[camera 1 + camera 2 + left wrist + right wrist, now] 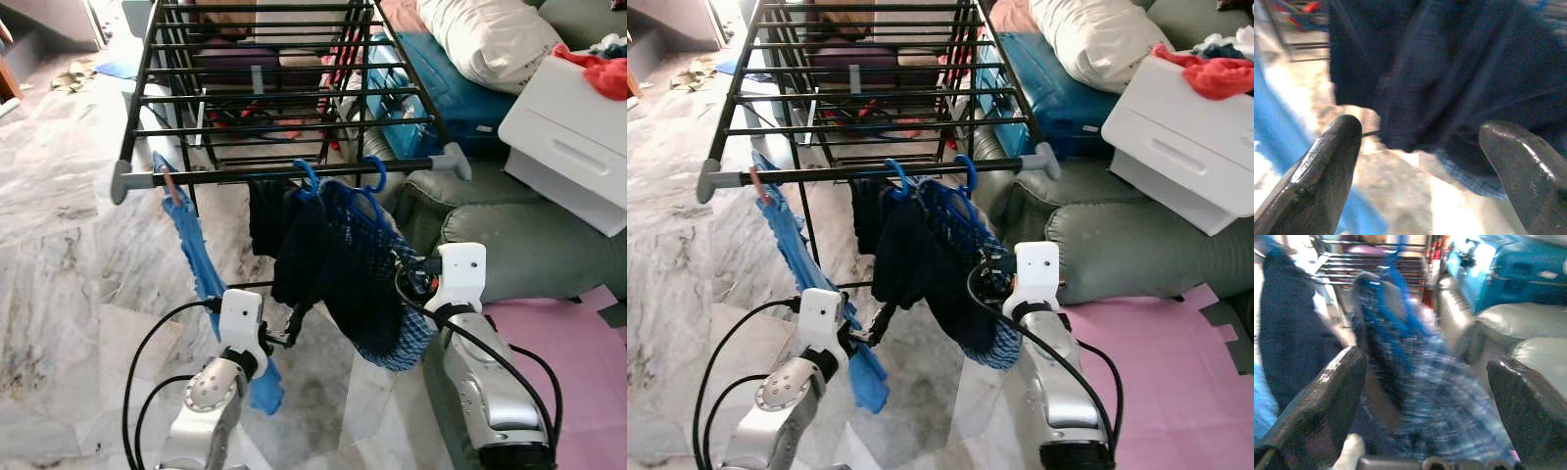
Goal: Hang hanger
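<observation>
A black drying rack (pixel 284 174) with grey end caps stands ahead of me. Two blue hangers hook over its front rail: one (pixel 309 178) carries a dark navy garment (pixel 299 250), the other (pixel 375 176) a blue checked garment (pixel 397 333). A bright blue cloth (pixel 196 255) hangs at the rail's left end. My left gripper (pixel 284 338) is open just below the navy garment's hem (pixel 1449 88), with nothing between its fingers. My right gripper (pixel 407 279) is open beside the checked garment (pixel 1420 382), holding nothing.
A grey-green sofa (pixel 529 245) lies to the right, with a white drawer unit (pixel 568 137) and a pillow (pixel 490 39) on it. A blue case (pixel 441 93) sits to the right of the rack. A pink mat (pixel 578 352) covers the sofa seat at right; marble floor (pixel 69 274) spreads left.
</observation>
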Robot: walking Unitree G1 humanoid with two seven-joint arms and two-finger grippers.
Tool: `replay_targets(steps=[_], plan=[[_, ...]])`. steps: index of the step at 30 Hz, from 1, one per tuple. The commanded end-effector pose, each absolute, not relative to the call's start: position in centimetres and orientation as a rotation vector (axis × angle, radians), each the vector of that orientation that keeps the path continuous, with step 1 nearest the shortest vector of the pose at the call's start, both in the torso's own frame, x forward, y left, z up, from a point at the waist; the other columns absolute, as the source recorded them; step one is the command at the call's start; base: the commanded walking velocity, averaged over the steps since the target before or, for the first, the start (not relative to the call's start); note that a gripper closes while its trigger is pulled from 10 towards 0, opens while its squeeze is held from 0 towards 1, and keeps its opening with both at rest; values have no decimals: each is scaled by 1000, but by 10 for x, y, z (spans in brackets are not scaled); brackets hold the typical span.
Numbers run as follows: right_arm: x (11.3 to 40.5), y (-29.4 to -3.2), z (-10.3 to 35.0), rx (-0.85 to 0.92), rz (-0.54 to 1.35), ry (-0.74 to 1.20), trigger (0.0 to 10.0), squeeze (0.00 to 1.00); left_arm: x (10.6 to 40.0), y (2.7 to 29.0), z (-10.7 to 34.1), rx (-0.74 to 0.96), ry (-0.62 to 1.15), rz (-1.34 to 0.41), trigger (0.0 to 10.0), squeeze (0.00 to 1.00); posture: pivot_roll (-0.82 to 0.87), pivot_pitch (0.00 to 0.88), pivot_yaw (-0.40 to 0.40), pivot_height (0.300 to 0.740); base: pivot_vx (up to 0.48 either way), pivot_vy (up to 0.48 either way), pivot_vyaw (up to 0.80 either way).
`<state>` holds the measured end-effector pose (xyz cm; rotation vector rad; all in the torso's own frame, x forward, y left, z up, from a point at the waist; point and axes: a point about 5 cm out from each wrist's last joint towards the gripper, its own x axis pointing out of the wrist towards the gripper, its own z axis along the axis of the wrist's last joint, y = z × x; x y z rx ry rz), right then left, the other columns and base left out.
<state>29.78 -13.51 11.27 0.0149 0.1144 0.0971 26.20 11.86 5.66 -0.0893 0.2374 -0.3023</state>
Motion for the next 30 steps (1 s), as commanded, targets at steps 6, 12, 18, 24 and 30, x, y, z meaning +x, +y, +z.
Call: replay_targets(steps=[6, 12, 18, 24, 30], plan=[[300, -150, 121, -67, 5, 53, 10000, 0, 261, 113, 57, -87, 236, -325, 10000, 0, 46, 74, 10, 740, 0, 149, 0], [301, -149, 132, -140, -15, -28, 10000, 0, 262, 114, 58, -80, 235, -331, 10000, 0, 45, 69, 21, 740, 0, 0, 0], [295, -142, 131, -181, 37, -54, 10000, 0, 265, 116, 58, -79, 240, -289, 10000, 0, 42, 69, 20, 740, 0, 0, 0], [290, -142, 128, -212, 72, -62, 10000, 0, 268, 122, 54, -66, 260, -220, 10000, 0, 47, 61, 6, 740, 0, 0, 0], [294, -139, 132, -221, 91, -74, 10000, 0, 270, 117, 54, -70, 267, -219, 10000, 0, 41, 53, -4, 740, -187, 0, 0]])
